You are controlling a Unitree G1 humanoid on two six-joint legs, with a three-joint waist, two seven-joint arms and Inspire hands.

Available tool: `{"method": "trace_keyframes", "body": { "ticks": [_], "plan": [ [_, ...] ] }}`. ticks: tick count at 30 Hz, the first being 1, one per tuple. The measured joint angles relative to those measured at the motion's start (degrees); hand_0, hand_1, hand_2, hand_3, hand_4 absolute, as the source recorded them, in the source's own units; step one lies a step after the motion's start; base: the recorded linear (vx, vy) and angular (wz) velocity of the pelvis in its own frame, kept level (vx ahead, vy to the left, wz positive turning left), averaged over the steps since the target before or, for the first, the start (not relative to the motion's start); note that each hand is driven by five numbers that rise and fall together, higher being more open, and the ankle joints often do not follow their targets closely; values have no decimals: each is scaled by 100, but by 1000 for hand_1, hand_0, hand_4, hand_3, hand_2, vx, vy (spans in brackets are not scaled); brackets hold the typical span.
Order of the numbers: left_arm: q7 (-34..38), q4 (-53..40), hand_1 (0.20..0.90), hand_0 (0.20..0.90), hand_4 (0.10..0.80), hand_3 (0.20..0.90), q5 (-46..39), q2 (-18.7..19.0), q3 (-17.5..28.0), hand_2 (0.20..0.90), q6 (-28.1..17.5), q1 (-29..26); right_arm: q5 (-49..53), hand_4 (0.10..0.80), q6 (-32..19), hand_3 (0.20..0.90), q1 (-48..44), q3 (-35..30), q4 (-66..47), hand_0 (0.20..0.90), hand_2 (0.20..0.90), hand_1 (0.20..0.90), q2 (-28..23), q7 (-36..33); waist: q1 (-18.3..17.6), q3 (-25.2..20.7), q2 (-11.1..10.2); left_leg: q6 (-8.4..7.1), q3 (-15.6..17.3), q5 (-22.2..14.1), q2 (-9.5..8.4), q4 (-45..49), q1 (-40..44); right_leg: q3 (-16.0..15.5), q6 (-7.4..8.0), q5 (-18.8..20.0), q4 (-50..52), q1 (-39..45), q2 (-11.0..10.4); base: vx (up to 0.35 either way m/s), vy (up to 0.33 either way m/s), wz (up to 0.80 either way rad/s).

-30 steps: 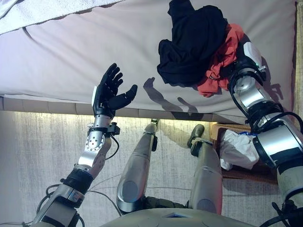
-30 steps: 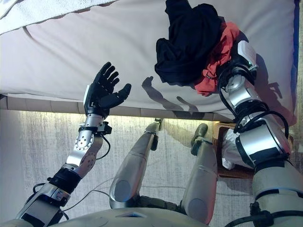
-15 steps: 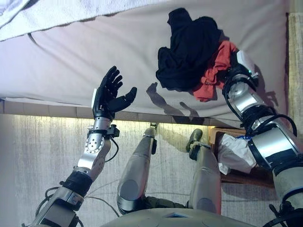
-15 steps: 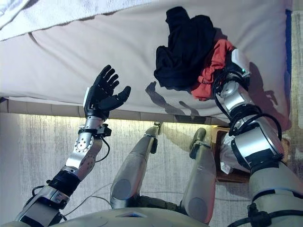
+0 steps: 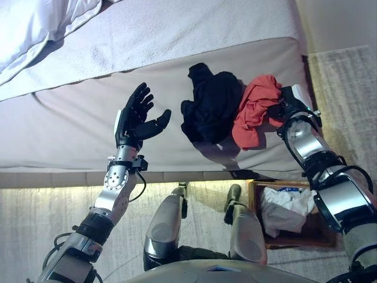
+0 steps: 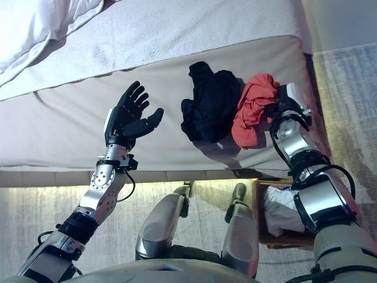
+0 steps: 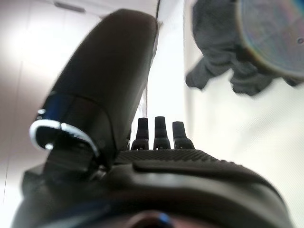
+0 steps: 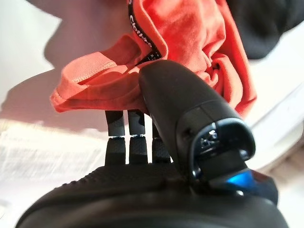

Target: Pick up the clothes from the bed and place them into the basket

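My right hand (image 5: 290,104) is shut on an orange-red garment (image 5: 254,109); in the right wrist view the thumb (image 8: 185,109) and fingers pinch the cloth (image 8: 190,33). A black garment (image 5: 211,106) lies on the bed beside the red one. The red one is above the grey bed (image 5: 65,124) near its right front corner, and it casts a shadow on it. My left hand (image 5: 136,118) is open and empty, raised over the bed's front part; its fingers (image 7: 163,134) are straight. A brown basket (image 5: 253,203) stands on the floor under my right arm, with white cloth (image 5: 285,209) in it.
A white pillow (image 5: 41,23) lies at the bed's far left. A paler blanket (image 5: 177,29) covers the far part of the bed. The bed's front edge runs across the eye views above a light rug (image 5: 35,224).
The whole picture has shifted, so the camera has moved. My right hand has closed on the red garment, which now hangs nearer the bed's front edge. My left hand keeps its pose.
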Motion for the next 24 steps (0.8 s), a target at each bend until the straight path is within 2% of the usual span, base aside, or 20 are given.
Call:
{"method": "trace_keyframes", "body": {
  "ticks": [6, 9, 11, 13, 17, 24],
  "plan": [
    [-136, 8, 900, 900, 800, 900, 540, 239, 110, 900, 560, 204, -5, 100, 91, 200, 573, -677, -736, 300, 300, 300, -280, -7, -399, -288, -460, 13, 288, -66, 29, -217, 533, 212, 38, 119, -493, 509, 80, 55, 7, -24],
    [-123, 84, 900, 900, 800, 900, 745, 265, 116, 900, 728, 363, -10, 100, 80, 200, 1120, -992, -1022, 300, 300, 300, -284, -9, -553, -679, -606, -21, 473, -145, 88, -334, 633, 366, 53, 226, -752, 575, 164, 12, 24, -31],
    [-95, 275, 900, 900, 800, 900, 878, 262, 114, 900, 853, 381, -13, 100, 73, 200, 1372, -1051, -1104, 300, 300, 300, -284, -18, -642, -783, -617, -21, 534, -146, 98, -433, 794, 404, 52, 296, -942, 750, 190, -16, 15, -22],
    [-76, 520, 900, 900, 800, 900, 982, 197, 121, 900, 991, 505, -16, 100, 73, 200, 1707, -1062, -1169, 300, 300, 300, -284, -17, -836, -1103, -605, -21, 557, -145, 100, -597, 849, 465, 91, 353, -1119, 772, 217, -24, 8, -18],
    [-113, 717, 900, 900, 800, 900, 1102, 118, 122, 900, 1150, 827, -20, 100, 67, 200, 2440, -1364, -1399, 300, 300, 300, -284, -25, -1068, -1404, -579, -24, 788, -142, 117, -836, 1077, 680, 108, 523, -1468, 932, 272, -64, 4, -28],
    [-145, 884, 900, 900, 800, 900, 1380, 25, 124, 900, 1163, 859, -11, 100, 40, 200, 3303, -1927, -1521, 300, 300, 300, -282, -70, -1465, -1589, -501, -54, 1058, -172, 126, -855, 1170, 993, 119, 680, -1708, 980, 305, -36, 0, -21]
  ]
}}
